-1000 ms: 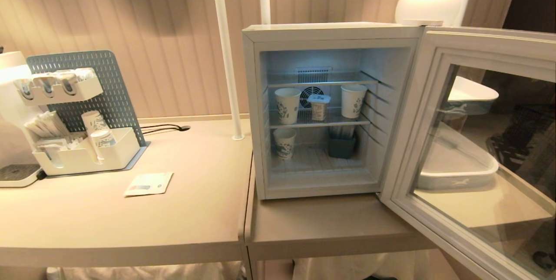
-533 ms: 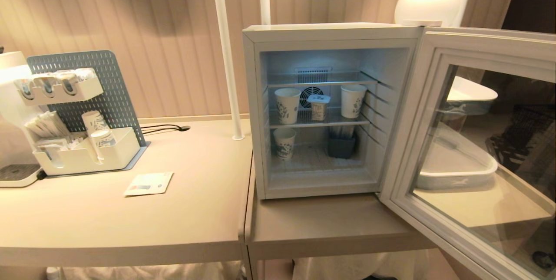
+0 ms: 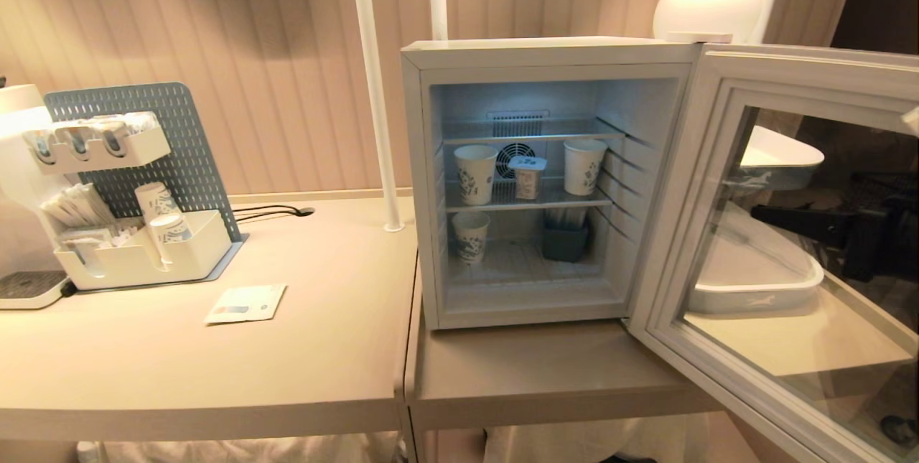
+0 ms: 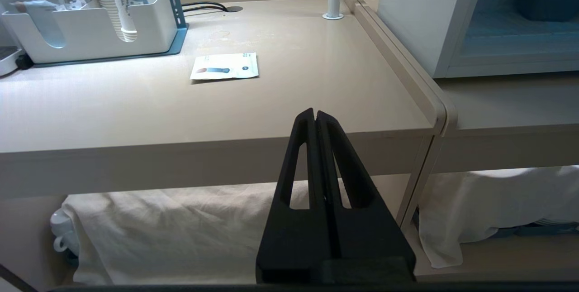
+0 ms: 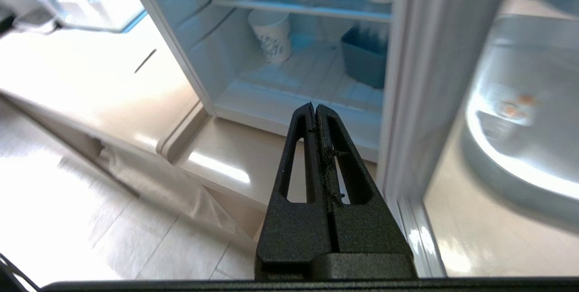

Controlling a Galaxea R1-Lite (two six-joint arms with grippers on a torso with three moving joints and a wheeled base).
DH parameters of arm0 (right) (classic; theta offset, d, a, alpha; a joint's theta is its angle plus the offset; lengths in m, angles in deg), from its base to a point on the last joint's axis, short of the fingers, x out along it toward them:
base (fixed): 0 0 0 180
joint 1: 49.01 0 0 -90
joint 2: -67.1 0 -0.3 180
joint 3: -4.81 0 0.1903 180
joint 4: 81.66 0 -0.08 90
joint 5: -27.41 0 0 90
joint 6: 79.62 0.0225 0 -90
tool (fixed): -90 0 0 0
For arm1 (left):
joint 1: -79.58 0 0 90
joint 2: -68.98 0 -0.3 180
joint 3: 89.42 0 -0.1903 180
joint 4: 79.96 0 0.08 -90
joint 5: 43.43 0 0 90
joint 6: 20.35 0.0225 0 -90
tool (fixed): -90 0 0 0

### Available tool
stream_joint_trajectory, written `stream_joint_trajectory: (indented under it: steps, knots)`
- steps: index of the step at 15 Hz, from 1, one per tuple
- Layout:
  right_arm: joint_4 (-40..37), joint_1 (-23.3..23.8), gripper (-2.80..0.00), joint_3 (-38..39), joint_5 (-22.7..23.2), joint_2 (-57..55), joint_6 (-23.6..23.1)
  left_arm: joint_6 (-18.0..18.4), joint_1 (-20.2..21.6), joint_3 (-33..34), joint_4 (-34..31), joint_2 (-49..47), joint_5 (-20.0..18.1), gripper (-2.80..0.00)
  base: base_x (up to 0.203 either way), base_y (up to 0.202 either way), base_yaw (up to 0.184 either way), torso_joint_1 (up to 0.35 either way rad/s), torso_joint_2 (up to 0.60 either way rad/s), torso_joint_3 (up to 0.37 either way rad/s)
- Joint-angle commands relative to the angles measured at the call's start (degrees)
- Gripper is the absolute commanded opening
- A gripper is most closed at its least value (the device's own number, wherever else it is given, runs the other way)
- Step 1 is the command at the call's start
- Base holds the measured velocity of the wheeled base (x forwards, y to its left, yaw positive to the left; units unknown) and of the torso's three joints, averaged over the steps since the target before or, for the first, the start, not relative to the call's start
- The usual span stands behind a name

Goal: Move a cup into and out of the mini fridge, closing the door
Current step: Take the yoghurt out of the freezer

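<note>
**Fridge open, cup on the middle shelf**

The mini fridge (image 3: 546,183) stands with its door (image 3: 782,233) swung wide to the right. The cup (image 3: 528,176) sits on the middle wire shelf between two paper cups (image 3: 475,174). The right gripper (image 5: 315,111), fingers pressed together and empty, hangs near the fridge's front. The left gripper (image 4: 315,115), also pinched together, is parked in front of the table (image 4: 135,111) edge.
</note>
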Motion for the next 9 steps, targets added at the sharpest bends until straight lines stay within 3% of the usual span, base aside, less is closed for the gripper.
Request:
stream_joint_trajectory:
  steps: [1, 3, 4, 5, 7, 9]
  knots:
    - [4.8, -0.8, -2.80, -0.3, 1.1, -11.1, -0.4, 0.0, 0.0, 0.0, 0.0, -0.1, 0.0, -2.80, 0.000, 0.000, 0.000, 0.000, 0.00, 0.000]
    - [8.5, -2.7, -2.80, -1.9, 1.7, -16.0, -1.0, 0.0, 0.0, 0.0, 0.0, -0.1, 0.0, -2.80, 0.000, 0.000, 0.000, 0.000, 0.00, 0.000]
    - [9.2, -3.7, -0.95, -2.6, 1.8, -17.3, -1.2, 0.0, 0.0, 0.0, 0.0, -0.1, 0.0, -2.80, 0.000, 0.000, 0.000, 0.000, 0.00, 0.000]
    - [9.4, -4.4, 0.00, -3.2, 1.8, -18.0, -1.3, 0.0, 0.0, 0.0, 0.0, -0.1, 0.0, -2.80, 0.000, 0.000, 0.000, 0.000, 0.00, 0.000]
    - [9.3, -5.7, 0.00, -4.8, 0.8, -20.1, -1.2, 0.0, 0.0, 0.0, 0.0, -0.1, 0.0, -2.80, 0.000, 0.000, 0.000, 0.000, 0.00, 0.000]
    - [9.2, -8.6, 0.00, -8.4, -5.3, -23.4, -1.0, 0.0, 0.0, 0.0, 0.0, -0.1, 0.0, -2.80, 0.000, 0.000, 0.000, 0.000, 0.00, 0.000]
